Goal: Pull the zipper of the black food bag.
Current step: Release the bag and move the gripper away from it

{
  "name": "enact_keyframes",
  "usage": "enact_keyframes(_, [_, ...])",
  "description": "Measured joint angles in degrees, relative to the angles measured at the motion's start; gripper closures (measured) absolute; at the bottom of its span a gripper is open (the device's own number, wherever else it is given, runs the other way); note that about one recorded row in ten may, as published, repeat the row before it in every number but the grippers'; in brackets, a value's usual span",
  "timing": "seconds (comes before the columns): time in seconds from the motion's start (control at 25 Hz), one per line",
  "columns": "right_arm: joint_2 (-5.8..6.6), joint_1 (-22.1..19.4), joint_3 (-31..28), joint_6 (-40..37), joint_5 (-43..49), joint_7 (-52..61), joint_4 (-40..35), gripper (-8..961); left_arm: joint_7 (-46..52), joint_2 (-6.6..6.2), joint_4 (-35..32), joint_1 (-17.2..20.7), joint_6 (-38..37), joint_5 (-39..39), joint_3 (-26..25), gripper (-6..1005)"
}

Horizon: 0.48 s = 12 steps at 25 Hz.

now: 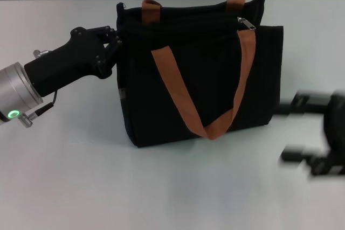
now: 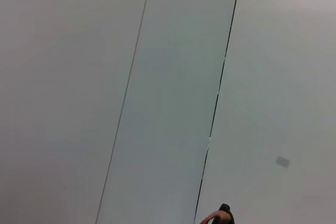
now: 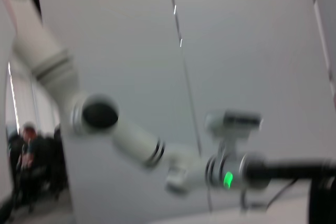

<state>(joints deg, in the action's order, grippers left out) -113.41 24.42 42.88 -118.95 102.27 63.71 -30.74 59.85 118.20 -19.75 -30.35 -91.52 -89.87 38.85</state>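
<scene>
Left pincer (image 1: 114,44): clamped on bag (image 1: 199,84) at 9 o'clock, bracing it.
Right pincer (image 1: 302,133): 3 o'clock, state unclear.
Zipper (image 1: 246,23): untouched.

The head camera looks forward and down from up high at the tabletop (image 1: 161,187), with the black food bag (image 1: 199,79) in the middle. The left wrist camera points up at a plain wall (image 2: 79,77). The right wrist camera looks sideways across the room at the left arm (image 3: 136,140), which the head view shows too.
</scene>
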Motion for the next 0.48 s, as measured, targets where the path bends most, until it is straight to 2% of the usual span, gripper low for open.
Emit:
enact_keyframes(0.12, [-1.8,-0.9,-0.2,4.3,7.5,-8.8,2.7,391,1.0,0.0,-0.1,0.0,0.0,-0.1,0.0,959])
enact_keyframes(0.24, [-3.94,-2.6,0.0,10.1,10.2,-14.2,2.9,264,1.1,-0.14,-0.4,0.2,0.1,-0.2,0.0,959])
enact_keyframes(0.32, [-4.56,-3.3,0.4,12.5,10.9,-16.1,3.2,180,1.1,-0.25,-0.4,0.2,0.1,-0.4,0.0,959])
enact_keyframes(0.48, [-4.98,-3.5,0.4,14.6,12.2,-17.0,3.6,151,1.2,-0.33,-0.5,0.4,0.1,-0.6,-0.2,958])
